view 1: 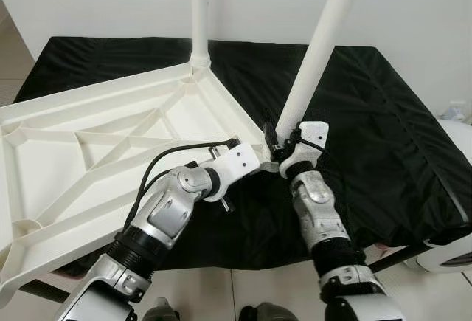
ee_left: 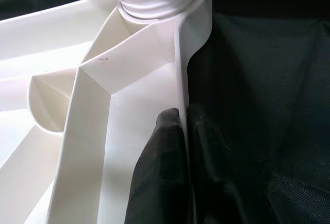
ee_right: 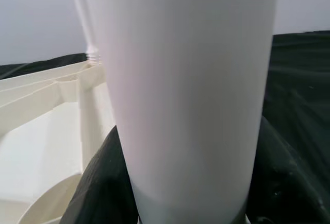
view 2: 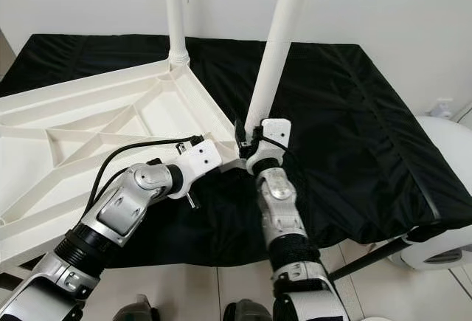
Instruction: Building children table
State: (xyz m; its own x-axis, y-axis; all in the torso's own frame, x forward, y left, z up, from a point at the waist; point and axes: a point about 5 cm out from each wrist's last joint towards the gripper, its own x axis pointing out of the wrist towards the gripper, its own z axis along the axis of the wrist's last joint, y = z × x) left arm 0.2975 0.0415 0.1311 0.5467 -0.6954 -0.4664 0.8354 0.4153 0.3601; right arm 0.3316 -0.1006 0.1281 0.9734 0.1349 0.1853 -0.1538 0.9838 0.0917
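The left gripper (ee_left: 180, 147) pinches the tabletop (view 1: 110, 144) rim, steadying it; beside that corner, the right gripper (view 1: 284, 144) clasps a leg (view 1: 317, 48), probably for seating.

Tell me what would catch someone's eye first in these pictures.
Most striking is the upside-down white tabletop, ribbed underside up, on a black cloth, with one white leg standing at its far corner. At the near corner, the right gripper is clamped around a second leg, which tilts, while the left gripper pinches the tabletop's rim.
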